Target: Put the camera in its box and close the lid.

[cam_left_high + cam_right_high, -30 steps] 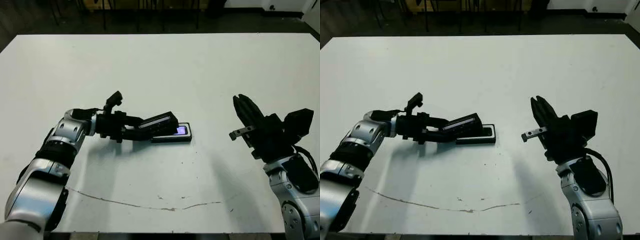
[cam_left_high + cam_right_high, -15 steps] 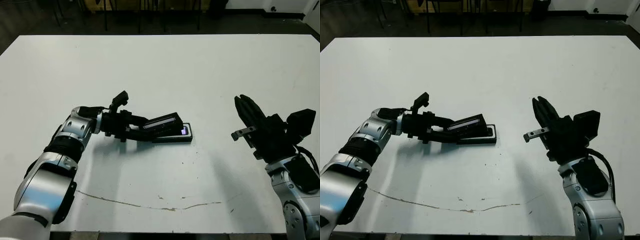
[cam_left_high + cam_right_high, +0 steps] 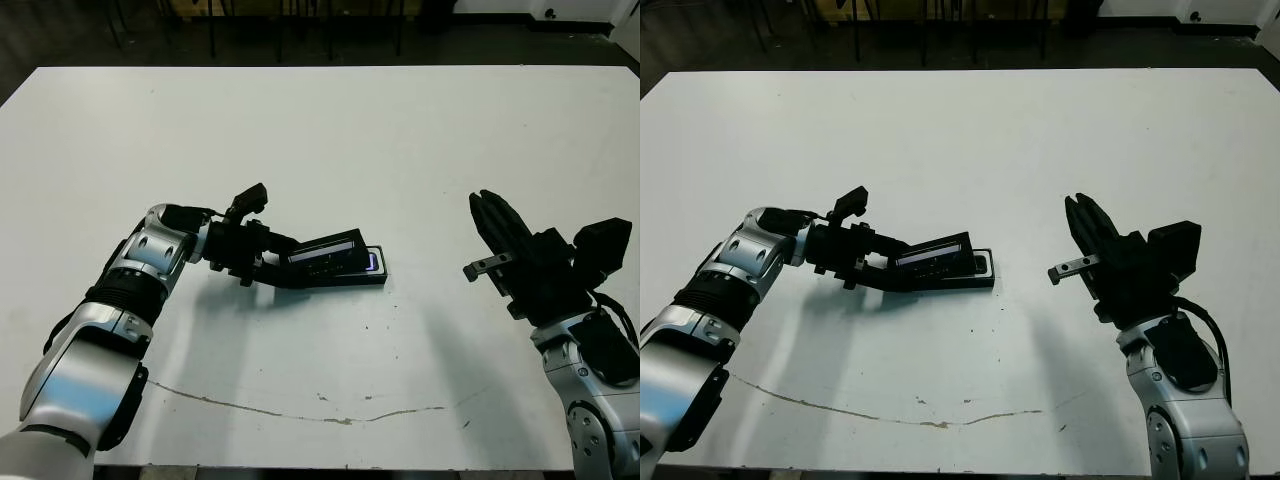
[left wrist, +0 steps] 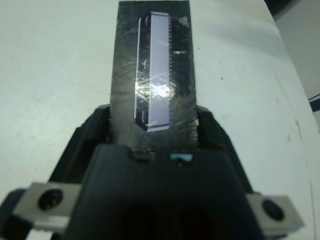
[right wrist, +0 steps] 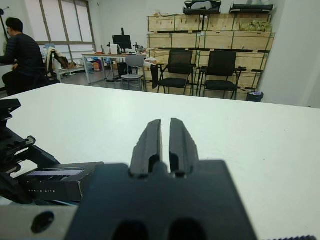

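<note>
My left gripper (image 3: 283,262) is shut on the near end of the lid (image 3: 326,247), a flat black cover with a silvery window strip (image 4: 154,70). The lid slants low over the box (image 3: 345,281), which lies at the table's middle. Only the bluish-white screen of the camera (image 3: 372,263) peeks out at the box's right end; the rest is hidden under the lid. In the left wrist view the fingers (image 4: 85,137) clamp the lid's sides. My right gripper (image 3: 492,218) is shut on nothing, raised above the table well to the right of the box.
The white table (image 3: 330,130) stretches wide behind the box. A thin dark crack line (image 3: 300,408) runs along its front. In the right wrist view a person (image 5: 21,55) sits far beyond the table, among chairs (image 5: 177,70) and wooden crates.
The left gripper has lowered the lid closer onto the box, and less of the camera's screen shows. The right arm has stayed in place.
</note>
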